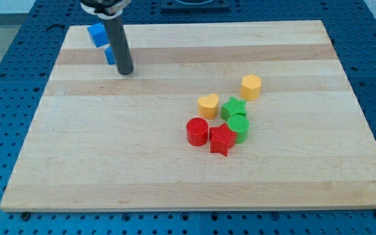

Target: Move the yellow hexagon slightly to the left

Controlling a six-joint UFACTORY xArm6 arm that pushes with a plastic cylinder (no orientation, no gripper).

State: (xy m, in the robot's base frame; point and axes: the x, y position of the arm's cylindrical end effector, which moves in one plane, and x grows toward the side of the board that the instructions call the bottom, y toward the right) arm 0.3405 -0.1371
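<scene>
The yellow hexagon stands on the wooden board, right of the middle. A yellow heart lies to its lower left, with a green star between and below them. My tip rests on the board at the view's upper left, far left of the hexagon. A blue cube sits left of the rod, and another blue block is partly hidden behind the rod.
A green cylinder, a red star and a red cylinder cluster below the yellow heart. The board lies on a blue perforated table.
</scene>
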